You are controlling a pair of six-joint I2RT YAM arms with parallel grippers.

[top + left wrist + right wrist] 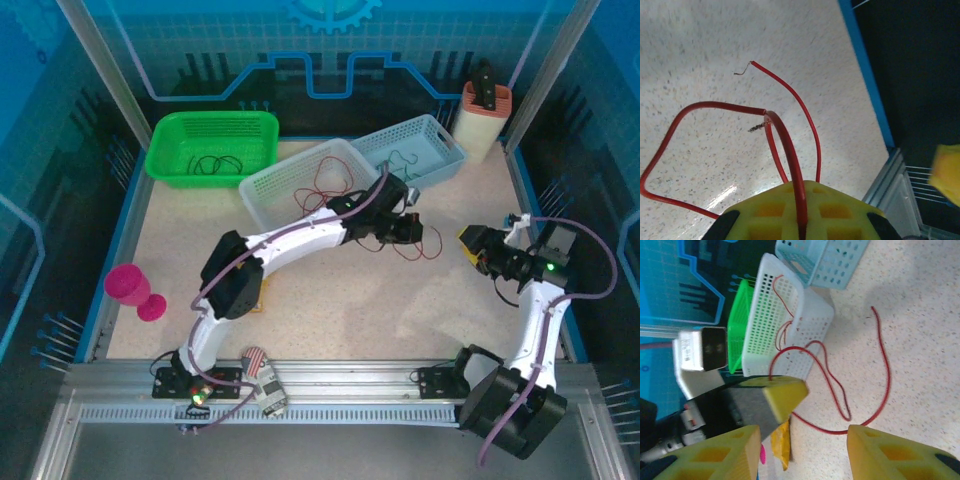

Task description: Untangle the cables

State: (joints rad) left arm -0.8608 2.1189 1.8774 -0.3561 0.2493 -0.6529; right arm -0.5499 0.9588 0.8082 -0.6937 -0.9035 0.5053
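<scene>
Left pincer [801, 202] is clenched on a red cable [791, 150], whose loops spread over the speckled surface [700, 40]. The right wrist view adds the right pincer [804, 435], released, and what seem to be red wires [781, 330] in the white basket [812, 315].

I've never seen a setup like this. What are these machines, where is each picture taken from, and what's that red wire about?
These are two robot arms bolted at the near edge of a table. The overhead picture looks down from behind them: the left arm reaches toward the middle, the right arm stands at the right. The other two pictures come from a camera on each wrist, so yellow jaws show at the bottom. The left jaws are shut on a red wire whose loops trail over the table. The right jaws are open and empty. Behind sit a green basket, a white basket and a pale blue basket, each holding wires.
</scene>
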